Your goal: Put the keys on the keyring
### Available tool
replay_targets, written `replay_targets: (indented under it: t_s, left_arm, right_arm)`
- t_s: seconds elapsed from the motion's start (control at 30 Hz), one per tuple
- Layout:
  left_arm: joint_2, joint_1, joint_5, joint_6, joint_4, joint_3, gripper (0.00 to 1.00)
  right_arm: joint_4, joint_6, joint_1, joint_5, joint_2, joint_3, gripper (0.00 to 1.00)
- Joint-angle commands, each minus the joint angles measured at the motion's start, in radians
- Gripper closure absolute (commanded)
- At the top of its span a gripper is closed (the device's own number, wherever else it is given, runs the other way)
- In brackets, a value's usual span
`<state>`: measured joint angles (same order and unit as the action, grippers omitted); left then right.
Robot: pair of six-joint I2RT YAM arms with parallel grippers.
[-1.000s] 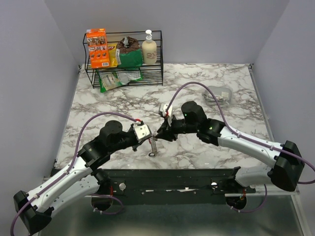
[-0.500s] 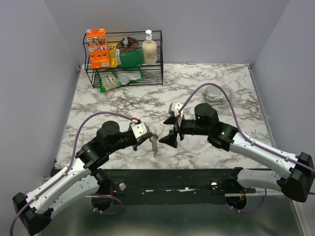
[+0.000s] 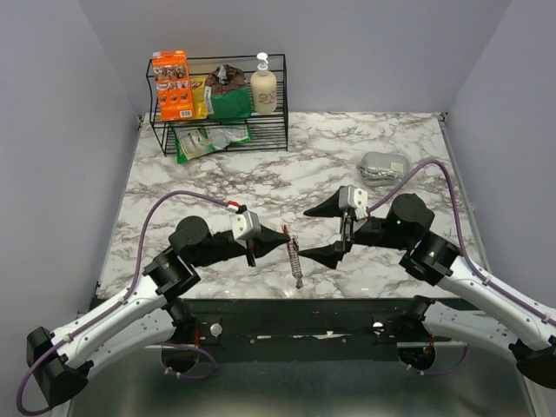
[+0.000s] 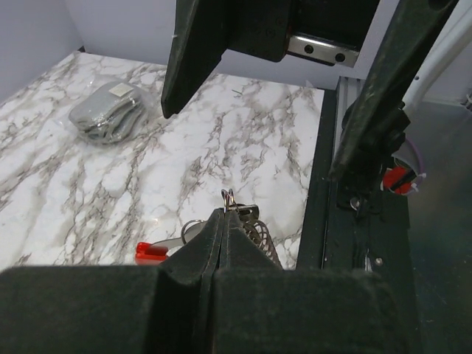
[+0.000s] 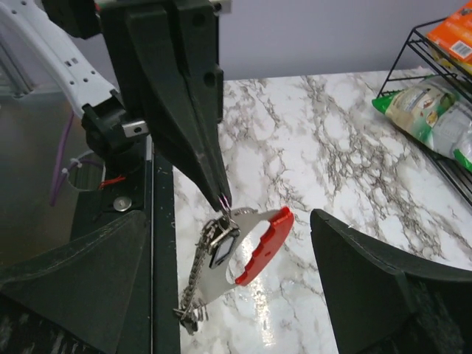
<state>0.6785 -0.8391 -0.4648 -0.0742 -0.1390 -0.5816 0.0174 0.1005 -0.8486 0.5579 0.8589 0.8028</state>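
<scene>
My left gripper [image 3: 283, 237] is shut on the small silver wire loop [image 5: 225, 204] of the keyring [image 3: 295, 258]. The keyring hangs in the air from it, above the table's near edge. In the right wrist view its curved red side [image 5: 267, 236] faces right and its gray ridged side [image 5: 193, 276] hangs to the lower left. A tiny black key piece [image 5: 223, 251] dangles just under the loop, against the keyring. My right gripper [image 3: 325, 232] stands wide open just right of the keyring, touching nothing. In the left wrist view the shut fingers [image 4: 221, 228] hide most of the keyring; only the loop [image 4: 228, 196], a red tip [image 4: 151, 251], a gray edge and a bit of coiled chain show.
A black wire rack [image 3: 219, 130] with an orange box, bags and a soap bottle stands at the back left. A gray pouch [image 3: 383, 165] lies at the right on the marble table [image 3: 200, 187]. A black rail [image 3: 304, 313] runs along the near edge.
The right gripper has opened wide and drawn back to the right, off the keyring. The left gripper has carried the keyring to the right, still shut on its loop.
</scene>
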Motion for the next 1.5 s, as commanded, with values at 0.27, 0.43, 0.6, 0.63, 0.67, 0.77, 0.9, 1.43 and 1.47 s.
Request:
replay_targets:
  t_s: [0.27, 0.43, 0.6, 0.63, 0.67, 0.77, 0.9, 1.43, 1.47]
  left_arm:
    - [0.023, -0.011, -0.074, 0.008, -0.096, 0.006, 1.00]
    - [0.003, -0.015, -0.078, -0.001, -0.097, 0.012, 1.00]
    - [-0.008, -0.017, -0.089, -0.004, -0.100, 0.019, 1.00]
    - [-0.008, -0.017, -0.089, -0.004, -0.102, 0.020, 1.00]
    - [-0.008, -0.017, -0.089, -0.006, -0.102, 0.019, 1.00]
    - [-0.011, -0.018, -0.089, -0.003, -0.103, 0.019, 1.00]
    - [-0.011, -0.018, -0.094, -0.001, -0.102, 0.016, 1.00]
    - [-0.013, -0.018, -0.104, -0.012, -0.111, 0.006, 1.00]
    - [-0.013, -0.018, -0.106, -0.012, -0.114, 0.006, 1.00]
  right_arm:
    - [0.056, -0.045, 0.014, 0.218, 0.018, 0.024, 0.28]
    - [0.058, -0.044, 0.014, 0.195, 0.054, 0.021, 0.32]
    - [0.070, -0.048, 0.022, 0.177, 0.081, 0.016, 0.38]
    - [0.075, -0.051, 0.023, 0.180, 0.081, 0.016, 0.40]
    - [0.078, -0.051, 0.025, 0.180, 0.081, 0.013, 0.41]
    - [0.079, -0.053, 0.032, 0.183, 0.078, 0.012, 0.47]
    - [0.081, -0.053, 0.046, 0.200, 0.083, 0.003, 0.53]
    - [0.082, -0.058, 0.066, 0.309, 0.132, 0.007, 0.71]
    - [0.084, -0.056, 0.066, 0.307, 0.131, 0.007, 0.73]
